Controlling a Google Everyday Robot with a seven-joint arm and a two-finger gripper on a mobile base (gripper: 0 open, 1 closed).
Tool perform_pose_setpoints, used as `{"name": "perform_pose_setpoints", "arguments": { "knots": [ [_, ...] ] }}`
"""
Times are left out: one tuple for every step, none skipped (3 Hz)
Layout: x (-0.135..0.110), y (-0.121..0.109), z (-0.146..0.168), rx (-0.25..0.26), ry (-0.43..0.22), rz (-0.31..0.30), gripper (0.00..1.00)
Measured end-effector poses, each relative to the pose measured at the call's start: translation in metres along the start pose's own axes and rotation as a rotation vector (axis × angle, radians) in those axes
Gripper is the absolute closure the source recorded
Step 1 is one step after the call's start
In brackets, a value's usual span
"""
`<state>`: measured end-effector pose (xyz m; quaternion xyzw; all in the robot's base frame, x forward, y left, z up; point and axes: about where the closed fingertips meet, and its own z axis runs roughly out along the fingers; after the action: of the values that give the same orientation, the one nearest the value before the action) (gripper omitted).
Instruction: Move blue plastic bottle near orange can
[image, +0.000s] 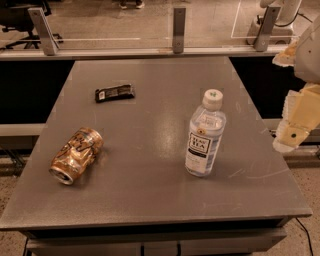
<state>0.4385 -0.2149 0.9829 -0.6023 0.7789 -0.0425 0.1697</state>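
The blue plastic bottle stands upright on the right half of the grey table; it is clear and bluish, with a white cap and a "TEA" label. The orange can lies on its side near the table's left edge, crushed, with its silver end facing the front left. My gripper is at the right edge of the view, off the table's right side, apart from the bottle and holding nothing.
A small flat black snack wrapper lies at the back left of the table. A metal rail with posts runs behind the table. The floor drops away on both sides.
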Motion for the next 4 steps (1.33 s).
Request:
{"name": "perform_pose_setpoints", "arguments": {
  "knots": [
    [0.0, 0.0, 0.0, 0.0, 0.0, 0.0, 0.0],
    [-0.008, 0.005, 0.005, -0.013, -0.092, -0.025, 0.0],
    [-0.017, 0.013, 0.032, -0.029, -0.278, -0.082, 0.0],
    [-0.045, 0.03, 0.054, -0.101, -0.494, -0.175, 0.0]
  ]
}}
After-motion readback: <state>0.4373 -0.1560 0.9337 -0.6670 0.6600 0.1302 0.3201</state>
